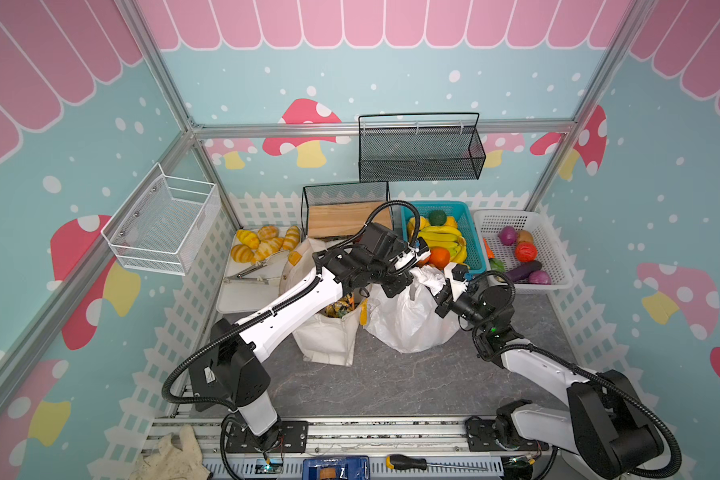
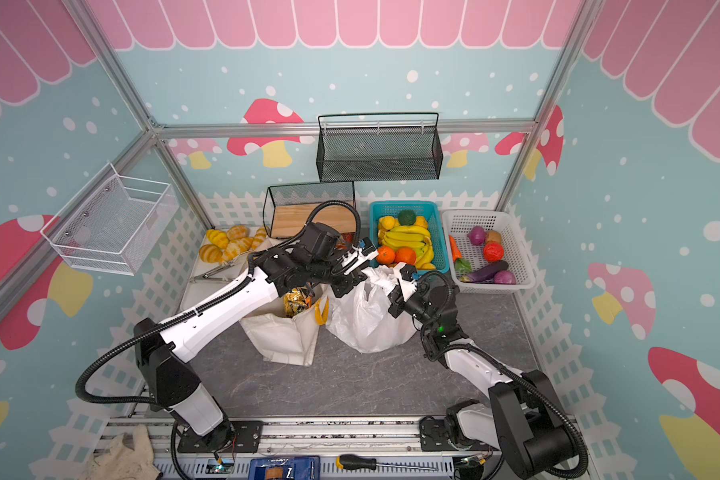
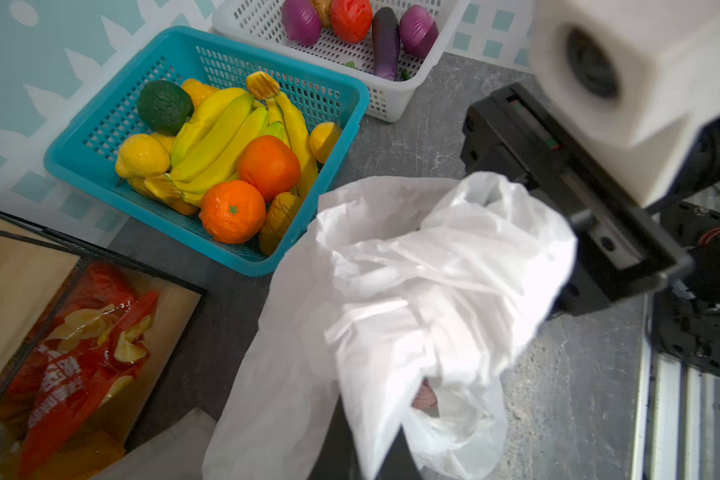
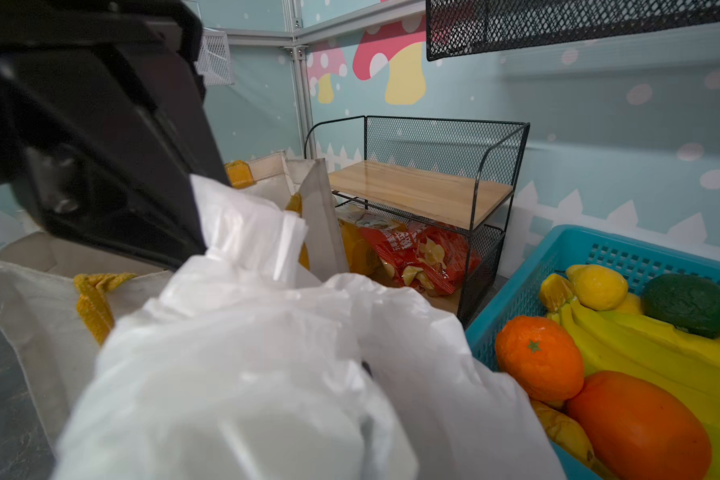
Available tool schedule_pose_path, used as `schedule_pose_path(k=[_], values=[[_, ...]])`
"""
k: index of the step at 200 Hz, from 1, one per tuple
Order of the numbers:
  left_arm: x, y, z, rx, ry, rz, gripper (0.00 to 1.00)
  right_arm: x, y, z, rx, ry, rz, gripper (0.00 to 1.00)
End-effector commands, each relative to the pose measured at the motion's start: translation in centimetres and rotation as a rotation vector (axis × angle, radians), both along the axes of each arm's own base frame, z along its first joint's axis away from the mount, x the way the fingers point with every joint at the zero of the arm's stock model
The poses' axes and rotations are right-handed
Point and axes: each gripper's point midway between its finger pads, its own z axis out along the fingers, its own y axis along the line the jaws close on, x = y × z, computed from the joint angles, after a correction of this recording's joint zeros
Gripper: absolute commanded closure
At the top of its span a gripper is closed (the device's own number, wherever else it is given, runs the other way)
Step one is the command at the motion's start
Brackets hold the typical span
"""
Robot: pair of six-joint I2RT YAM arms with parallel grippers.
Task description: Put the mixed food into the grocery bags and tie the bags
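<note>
my left tool [image 1: 413,262] and right tool [image 1: 437,297] are both clenched on the white plastic bag [image 1: 404,322], mid frame; an uneven pull could tear its thin film or let it slip free.

Both arms reach forward, converging; left hand [image 1: 420,258] pinched closed, right hand [image 1: 438,287] likewise.

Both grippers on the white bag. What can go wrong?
Thin white plastic bag could slip from or tear at the shut left gripper and right gripper. Teal fruit basket sits close behind it; a swing may knock it. Left arm passes over the open canvas tote; might tip it.
</note>
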Motion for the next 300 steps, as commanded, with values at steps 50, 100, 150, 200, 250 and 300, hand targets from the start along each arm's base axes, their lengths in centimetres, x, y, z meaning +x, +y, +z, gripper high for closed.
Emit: schedule_pose_path(k=[50,100,150,200,250,300], values=[[-3.4,-2.3,0.3,-0.148,0.240,-0.013,1.00,0.7,-0.3,0.5,0.037,0.048,-0.040,1.00],[-5.9,-4.3,0.0,-0.157,0.320,-0.126,0.90,1.0,-1.8,2.2,0.098,0.062,-0.048,1.00],[-3.1,-1.6,1.5,-0.042,0.017,-0.081,0.63,-0.1,-1.4,1.8,-0.026,0.004,0.043,1.00],[-0.8,0.9,4.8,0.066,-0.390,-0.093,0.37,-0.8,-1.2,2.2,-0.089,-0.008,0.096,1.00],[-1.4,-1.3,5.1,0.127,-0.601,-0.284,0.26,-1.9,-0.6,2.4,-0.094,0.002,0.160,1.00],[-1.7,-3.6,3.1,0.204,-0.574,-0.451,0.31,-2.2,-0.3,2.6,-0.083,0.009,0.184,1.00]])
